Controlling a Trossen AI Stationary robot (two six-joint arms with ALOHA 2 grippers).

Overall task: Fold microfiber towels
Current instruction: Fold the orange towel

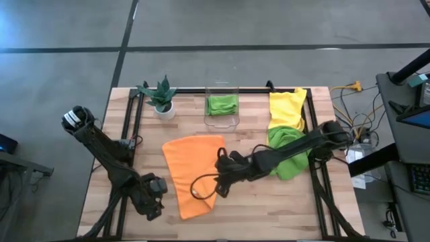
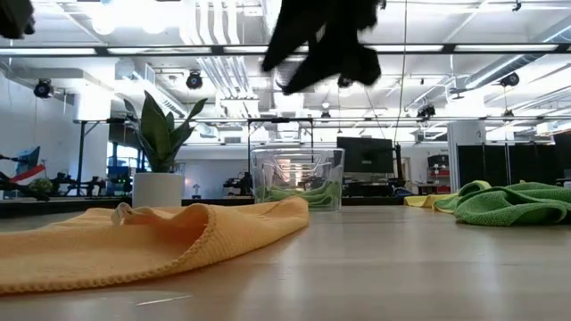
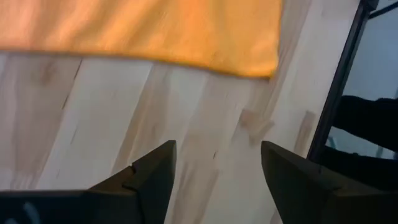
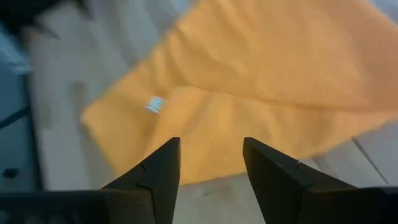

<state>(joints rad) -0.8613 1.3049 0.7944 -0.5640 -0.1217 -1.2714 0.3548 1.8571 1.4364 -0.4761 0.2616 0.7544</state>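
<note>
Orange towel: spread on tabletop, partly folded. Right gripper: above its near edge, fingers apart, empty. Left gripper: beside towel's corner, fingers apart, empty.

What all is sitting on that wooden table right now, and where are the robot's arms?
Orange microfiber towel: one, orange, spread out mid-table, partly folded, one edge doubled over.
Lime green microfiber towel in the bin: one, lime green, folded inside the bin.
Crumpled lime green microfiber towel: one, lime green, right side, partly under the right arm.
Yellow microfiber towel: one, yellow, far right, behind the crumpled green one.
Clear plastic bin: one, see-through, far middle.
Small potted plant: one, green leaves in a white pot, far left.
Wooden table: one, pale planks.
Left gripper: open, empty, near left edge.
Right gripper: open, empty, over the orange towel.
</note>
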